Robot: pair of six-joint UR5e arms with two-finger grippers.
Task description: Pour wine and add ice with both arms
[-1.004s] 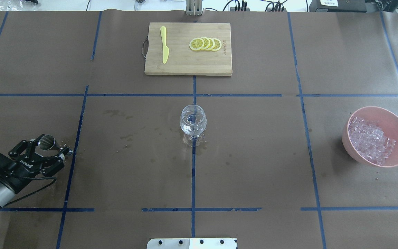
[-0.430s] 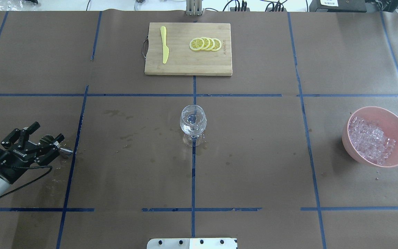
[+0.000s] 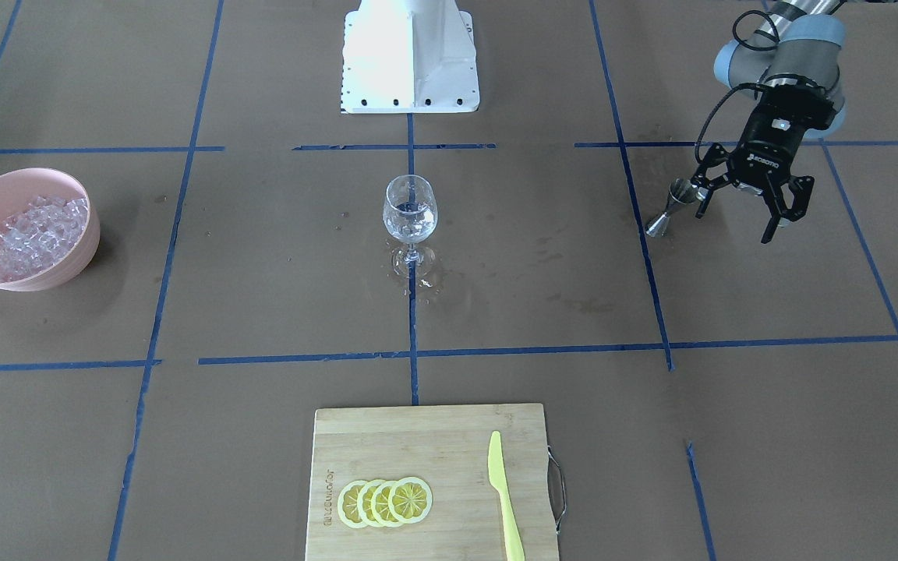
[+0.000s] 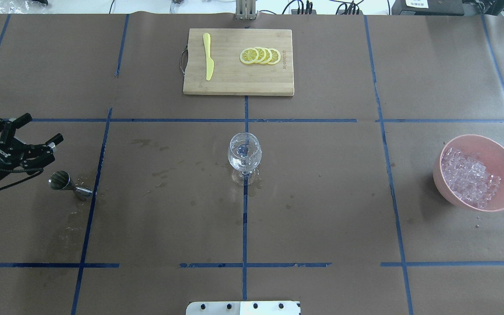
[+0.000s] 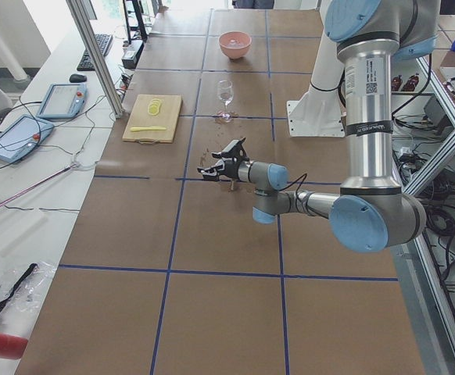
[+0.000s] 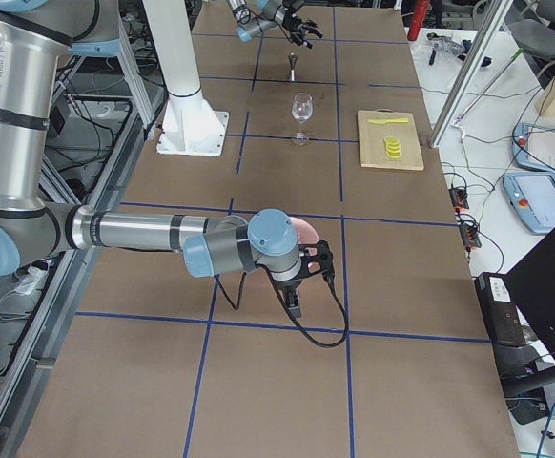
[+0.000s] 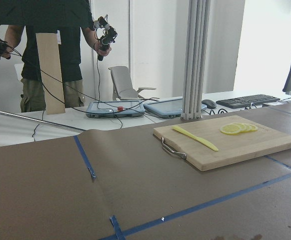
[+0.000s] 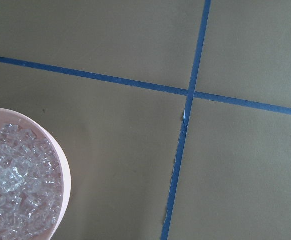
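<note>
- Exterior front-facing: the left end effector (image 3: 737,216) hangs over the surface (image 3: 262,312) at the view's right. Its fingers are spread wide with nothing between them. A metal jigger (image 3: 669,208) stands just beside it, clear of the fingers. The ice (image 3: 32,227) is heaped in a pink bowl (image 3: 67,269) at the view's far left. A wine glass (image 3: 410,212) stands upright in the middle, with wet marks around its foot.
- Overhead exterior: the left end effector is at the left edge, wide and empty, with the jigger on the robot's side of it. A cutting board (image 4: 238,83) lies at the far edge. It carries lemon slices (image 4: 260,56) and a yellow knife (image 4: 208,57). The bowl of ice sits far right, well apart from the glass.
- Exterior left: the near arm reaches low across the surface, with the glass and the bowl beyond it.
- Exterior right: the right end effector (image 6: 308,286), on the near arm, hovers by the bowl and hides most of it. It is wide.
- Left wrist-mounted: the board, knife and slices lie ahead.
- Right wrist-mounted: looking down, the ice and the bowl's rim fill the lower left corner, beside a cross of blue tape (image 8: 188,95).
</note>
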